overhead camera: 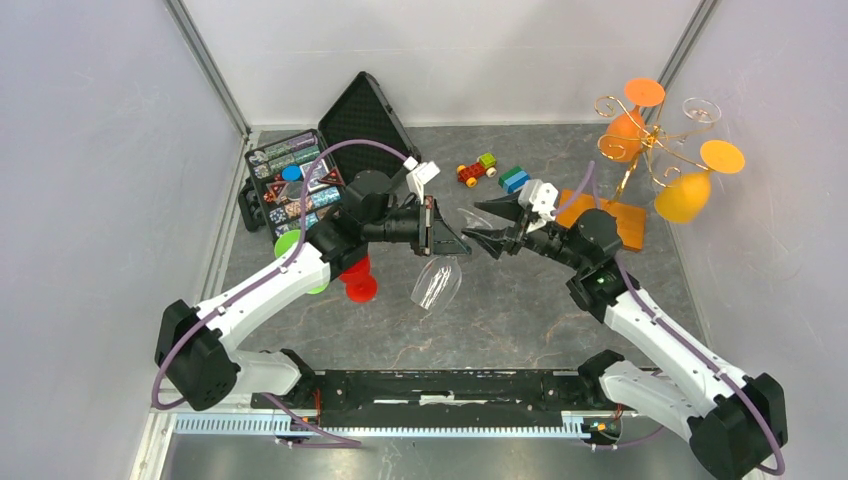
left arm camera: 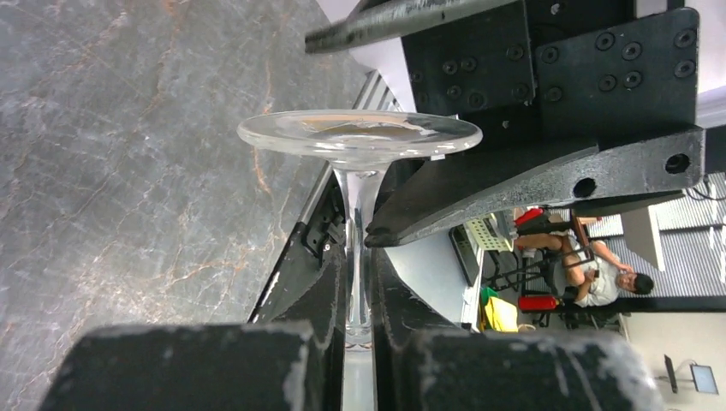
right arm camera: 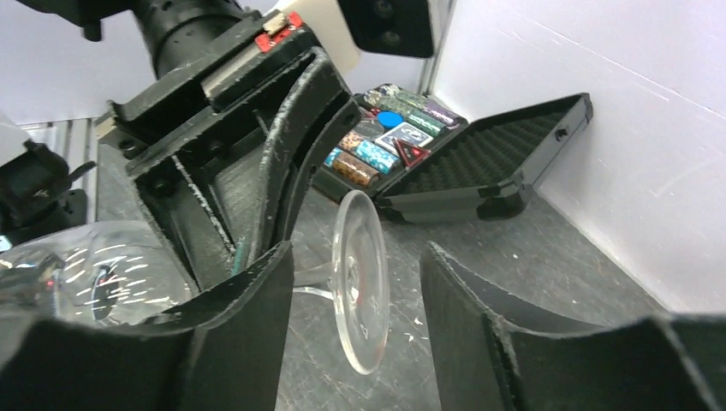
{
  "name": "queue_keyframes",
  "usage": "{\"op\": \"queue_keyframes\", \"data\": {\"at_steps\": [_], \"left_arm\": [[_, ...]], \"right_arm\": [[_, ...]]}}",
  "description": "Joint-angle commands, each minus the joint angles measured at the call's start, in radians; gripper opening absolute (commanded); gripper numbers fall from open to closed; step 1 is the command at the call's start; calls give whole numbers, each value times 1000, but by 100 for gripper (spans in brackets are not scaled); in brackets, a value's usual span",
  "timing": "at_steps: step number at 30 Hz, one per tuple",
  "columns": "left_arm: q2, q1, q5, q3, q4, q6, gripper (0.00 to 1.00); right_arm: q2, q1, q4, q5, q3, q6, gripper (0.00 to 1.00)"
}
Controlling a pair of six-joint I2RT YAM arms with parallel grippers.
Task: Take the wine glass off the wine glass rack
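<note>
A clear wine glass [overhead camera: 437,283] hangs in mid-air over the middle of the table, bowl toward the near edge. My left gripper [overhead camera: 452,243] is shut on its stem [left arm camera: 355,248], near the bowl. My right gripper [overhead camera: 490,232] faces it from the right, open. The foot [right arm camera: 360,282] stands between its two fingers and touches neither. The wine glass rack [overhead camera: 645,140], gold wire on an orange-brown base [overhead camera: 615,222], stands at the far right.
Orange glasses [overhead camera: 685,195] and a clear one [overhead camera: 700,108] hang on the rack. An open black case [overhead camera: 300,180] sits far left. A toy car [overhead camera: 477,170] and blocks [overhead camera: 514,179] lie behind the grippers. Red [overhead camera: 358,285] and green [overhead camera: 290,245] pieces are under the left arm.
</note>
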Motion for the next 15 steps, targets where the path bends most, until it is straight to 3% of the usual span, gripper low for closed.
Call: {"op": "queue_keyframes", "data": {"at_steps": [1,5,9,12,15], "left_arm": [[-59,6,-106,37,14,7,2],[-101,36,-249,45,-15,-21,2],[-141,83,-384,43,-5,-84,2],[-178,122,-476,5,85,-196,2],[-211,151,-548,-41,186,-320,2]], "right_arm": [[6,4,-41,126,78,26,59],[-49,4,4,218,57,95,63],[-112,14,131,186,-44,95,73],[-133,56,144,177,-78,67,83],[-157,135,142,259,-112,4,85]]}}
